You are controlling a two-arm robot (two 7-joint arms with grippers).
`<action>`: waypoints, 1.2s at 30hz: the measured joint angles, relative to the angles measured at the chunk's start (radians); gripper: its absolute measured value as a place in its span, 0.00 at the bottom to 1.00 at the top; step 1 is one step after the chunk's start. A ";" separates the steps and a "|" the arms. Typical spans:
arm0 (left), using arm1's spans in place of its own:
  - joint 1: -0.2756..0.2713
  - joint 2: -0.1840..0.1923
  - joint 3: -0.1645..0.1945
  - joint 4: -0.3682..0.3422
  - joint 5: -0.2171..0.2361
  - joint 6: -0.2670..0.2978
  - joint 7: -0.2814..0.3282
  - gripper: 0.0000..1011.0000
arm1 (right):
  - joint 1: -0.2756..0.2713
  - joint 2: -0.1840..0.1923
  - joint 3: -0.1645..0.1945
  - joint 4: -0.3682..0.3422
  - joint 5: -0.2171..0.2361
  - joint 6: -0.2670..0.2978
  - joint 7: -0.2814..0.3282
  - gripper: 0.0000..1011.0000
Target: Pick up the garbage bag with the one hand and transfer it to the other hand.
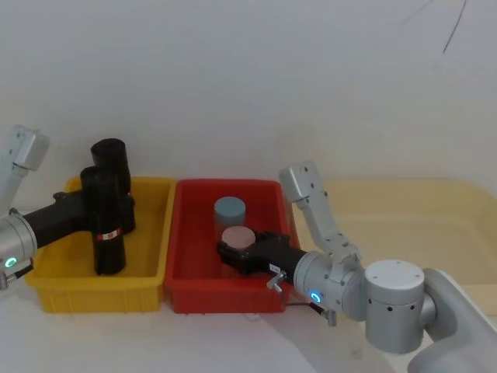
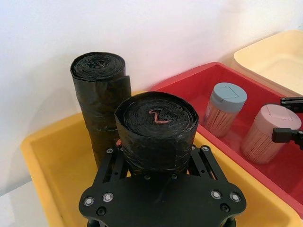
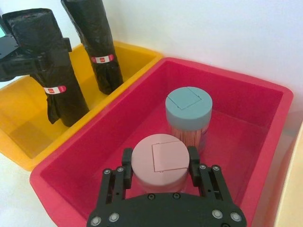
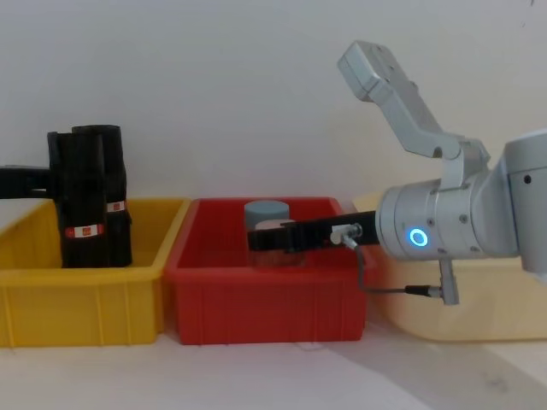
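Left hand (image 1: pixel 116 203), green-ringed, is clamped on the garbage bag (image 1: pixel 105 252), upright in the yellow bin (image 1: pixel 101 291) at the white counter's (image 1: pixel 194 342) left edge, just beside a second roll (image 1: pixel 111 155). Its white band (image 3: pixel 55 88) bears a red mark; the writing is unreadable. Right hand (image 3: pixel 160 165), blue-ringed, has its fingers pressed on a pink-lidded jar (image 1: pixel 237 235) in the red bin (image 1: pixel 225 299); white wall (image 1: pixel 233 78) behind

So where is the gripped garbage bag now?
In the head view the garbage bag is in the yellow bin on the robot's left, held by the left gripper, in front of the second roll. The right gripper is in the red bin.
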State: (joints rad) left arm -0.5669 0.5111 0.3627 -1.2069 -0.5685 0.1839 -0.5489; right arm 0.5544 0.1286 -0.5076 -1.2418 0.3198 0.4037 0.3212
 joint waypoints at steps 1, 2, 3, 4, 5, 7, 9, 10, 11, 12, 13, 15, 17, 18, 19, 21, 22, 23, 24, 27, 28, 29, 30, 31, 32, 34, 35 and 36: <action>0.000 0.000 0.000 0.000 0.000 0.000 0.000 0.48 | 0.000 0.000 0.000 0.000 0.000 0.000 0.000 0.66; 0.000 0.000 0.000 0.000 0.000 0.000 0.000 0.48 | 0.000 0.000 0.000 0.000 0.000 0.000 0.000 0.66; 0.000 0.000 0.000 0.000 0.000 0.000 0.000 0.48 | 0.000 0.000 0.000 0.000 -0.001 0.000 0.000 0.66; 0.000 0.001 0.000 -0.001 0.000 -0.001 0.000 0.47 | 0.000 0.000 0.000 0.000 -0.001 0.000 0.000 0.66; 0.000 0.001 0.000 -0.003 0.000 -0.003 0.002 0.46 | 0.000 0.000 0.000 -0.002 -0.001 0.000 0.001 0.66; 0.000 0.001 0.000 -0.004 0.000 -0.005 0.002 0.46 | -0.001 0.001 0.000 -0.006 -0.002 -0.001 0.001 0.66; 0.001 0.002 0.000 -0.010 0.001 -0.012 0.005 0.45 | -0.002 0.003 0.002 -0.017 -0.004 -0.004 0.002 0.66; 0.001 0.003 0.000 -0.015 0.003 -0.018 0.006 0.45 | -0.003 0.004 0.003 -0.022 -0.005 -0.006 0.002 0.66; 0.001 0.003 0.000 -0.018 0.003 -0.021 0.007 0.45 | -0.004 0.005 0.004 -0.034 -0.006 -0.009 0.001 0.66; 0.001 0.003 0.000 -0.021 0.004 -0.024 0.007 0.45 | -0.005 0.006 0.006 -0.040 -0.007 -0.011 0.001 0.66; 0.000 0.003 -0.001 -0.028 0.006 -0.032 0.007 0.45 | -0.005 0.007 0.007 -0.046 -0.008 -0.012 0.001 0.66; -0.002 0.003 -0.002 -0.034 0.007 -0.038 0.007 0.45 | -0.008 0.012 0.010 -0.066 -0.012 -0.018 0.000 0.66; -0.009 0.001 -0.003 -0.046 0.008 -0.049 0.007 0.45 | -0.011 0.017 0.016 -0.091 -0.017 -0.022 -0.005 0.66; -0.011 0.000 -0.003 -0.049 0.008 -0.052 0.007 0.45 | -0.012 0.019 0.017 -0.099 -0.018 -0.023 -0.006 0.66; -0.014 -0.001 -0.004 -0.053 0.008 -0.055 0.006 0.45 | -0.014 0.021 0.019 -0.108 -0.019 -0.025 -0.008 0.66; -0.024 -0.005 -0.004 -0.064 0.008 -0.067 0.001 0.45 | -0.018 0.028 0.026 -0.138 -0.025 -0.028 -0.016 0.66; -0.029 -0.006 -0.003 -0.067 0.008 -0.069 0.000 0.45 | -0.019 0.030 0.029 -0.147 -0.026 -0.029 -0.018 0.66; -0.037 -0.010 -0.002 -0.072 0.008 -0.077 -0.006 0.45 | -0.023 0.035 0.034 -0.167 -0.032 -0.031 -0.024 0.66; -0.045 -0.013 0.000 -0.075 0.008 -0.081 -0.008 0.45 | -0.025 0.038 0.037 -0.178 -0.034 -0.031 -0.028 0.66; -0.069 -0.026 0.008 -0.081 0.009 -0.096 -0.021 0.45 | -0.031 0.047 0.047 -0.214 -0.043 -0.032 -0.042 0.66; -0.078 -0.031 0.012 -0.081 0.009 -0.100 -0.024 0.45 | -0.037 0.054 0.056 -0.240 -0.048 -0.032 -0.051 0.66; -0.092 -0.040 0.017 -0.081 0.010 -0.107 -0.032 0.45 | -0.043 0.060 0.065 -0.262 -0.055 -0.032 -0.063 0.66; -0.100 -0.045 0.021 -0.081 0.011 -0.111 -0.036 0.45 | -0.043 0.060 0.065 -0.262 -0.055 -0.032 -0.063 0.66; -0.108 -0.050 0.024 -0.080 0.012 -0.116 -0.041 0.45 | -0.049 0.066 0.074 -0.284 -0.060 -0.031 -0.073 0.66; -0.116 -0.055 0.028 -0.078 0.012 -0.120 -0.045 0.45 | -0.054 0.070 0.079 -0.298 -0.062 -0.029 -0.078 0.66; -0.145 -0.076 0.042 -0.067 0.015 -0.133 -0.059 0.45 | -0.064 0.079 0.093 -0.329 -0.071 -0.025 -0.095 0.66; -0.162 -0.088 0.050 -0.059 0.016 -0.141 -0.068 0.45 | -0.069 0.084 0.100 -0.340 -0.073 -0.023 -0.102 0.66; -0.162 -0.088 0.050 -0.059 0.016 -0.141 -0.068 0.45 | -0.072 0.086 0.104 -0.350 -0.075 -0.022 -0.108 0.66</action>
State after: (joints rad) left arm -0.7289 0.4226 0.4130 -1.2656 -0.5525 0.0429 -0.6173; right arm 0.4828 0.2143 -0.4039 -1.5919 0.2445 0.3818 0.2130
